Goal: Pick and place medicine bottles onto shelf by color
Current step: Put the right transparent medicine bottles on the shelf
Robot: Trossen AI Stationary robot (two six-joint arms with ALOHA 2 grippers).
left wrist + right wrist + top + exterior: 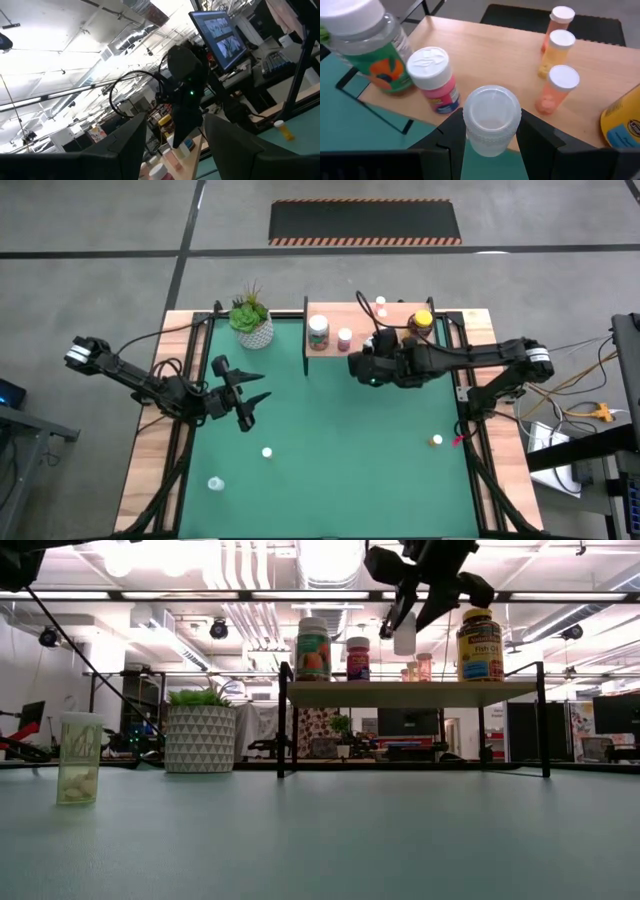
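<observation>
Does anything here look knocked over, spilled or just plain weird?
Nothing is spilled or toppled. The bottles on the shelf stand upright. The right gripper holds a clear bottle above the shelf edge. Three bottles stand scattered on the green table, unsorted. The left gripper hangs open, empty.

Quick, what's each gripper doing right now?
Left gripper: open, empty.
Right gripper: shut on a clear white-capped bottle over the shelf.

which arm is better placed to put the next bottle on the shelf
Right. The right gripper already holds a clear white-capped bottle over the shelf, near the pink bottle. The left gripper hangs empty and open, well away over the mat.
</observation>
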